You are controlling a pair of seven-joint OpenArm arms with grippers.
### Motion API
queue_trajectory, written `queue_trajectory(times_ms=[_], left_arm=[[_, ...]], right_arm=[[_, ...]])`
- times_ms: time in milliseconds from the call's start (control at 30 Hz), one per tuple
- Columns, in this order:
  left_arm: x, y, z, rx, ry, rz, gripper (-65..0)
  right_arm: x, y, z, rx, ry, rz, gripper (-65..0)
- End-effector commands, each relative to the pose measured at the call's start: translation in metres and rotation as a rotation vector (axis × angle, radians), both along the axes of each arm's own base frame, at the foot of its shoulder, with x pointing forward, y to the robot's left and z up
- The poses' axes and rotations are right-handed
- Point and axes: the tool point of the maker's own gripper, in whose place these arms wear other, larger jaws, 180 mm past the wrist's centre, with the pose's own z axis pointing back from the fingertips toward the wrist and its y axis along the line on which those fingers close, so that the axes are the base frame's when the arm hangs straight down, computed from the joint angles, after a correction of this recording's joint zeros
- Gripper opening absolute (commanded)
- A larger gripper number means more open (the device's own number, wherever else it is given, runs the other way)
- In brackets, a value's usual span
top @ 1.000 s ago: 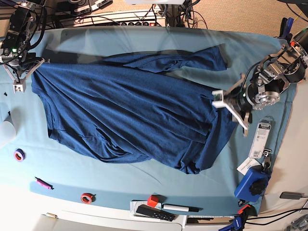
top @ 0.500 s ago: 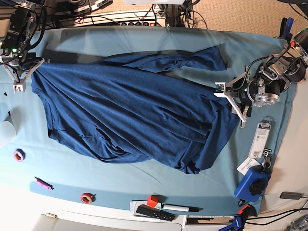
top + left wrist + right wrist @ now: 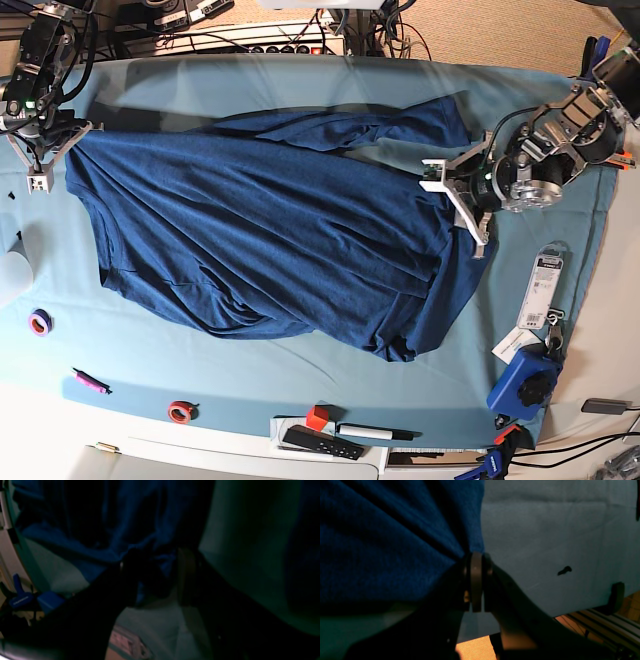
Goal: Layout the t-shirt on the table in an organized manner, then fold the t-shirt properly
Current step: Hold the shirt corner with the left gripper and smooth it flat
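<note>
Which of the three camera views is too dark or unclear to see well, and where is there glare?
Left wrist view: very dark and blurred; the left gripper is a silhouette over the t-shirt. Right wrist view: dim and shadowed, but the right gripper and the knit are readable. Base view: evenly lit and sharp, with a pale band of glare across the far part of the table.

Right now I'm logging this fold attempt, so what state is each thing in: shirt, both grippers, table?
t-shirt: spread out but wrinkled, not yet folded, one sleeve bunched at the far edge.
right gripper: shut on a corner of the t-shirt.
left gripper: jaws apart, over the shirt's edge, holding nothing that shows.
table: covered with teal cloth, shirt lying on it.
</note>
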Motion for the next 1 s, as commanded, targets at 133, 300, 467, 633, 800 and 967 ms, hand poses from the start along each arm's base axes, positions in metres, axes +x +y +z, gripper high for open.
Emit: queue_trajectory(times_ms=[133, 300, 467, 633, 800, 967], left_arm=[[0.015, 0.004, 0.001, -0.016, -0.033, 0.049, -51.6], [0.027, 0.020, -0.002, 0.010, -0.074, 0.132, -65.0], [0.031, 0.043, -0.001, 0.078, -0.094, 0.222, -65.0], [0.008, 0.065, -0.011, 0.145, -0.056, 0.242, -65.0], [-0.016, 0.084, -0.024, 0.212, -0.037, 0.292, -65.0], [-0.031, 0.088, -0.033, 0.241, -0.054, 0.305, -65.0]], right_arm=[[0.007, -0.008, 0.014, -0.039, -0.033, 0.004, -65.0], [0.010, -0.008, 0.016, -0.042, -0.054, 0.012, -65.0], [0.016, -0.008, 0.020, -0.048, -0.083, 0.023, -65.0], [0.024, -0.008, 0.025, -0.052, -0.128, 0.036, -65.0], [0.016, -0.008, 0.020, -0.046, -0.083, 0.017, -65.0], [0.000, -0.009, 0.011, -0.044, -0.024, 0.009, -65.0]])
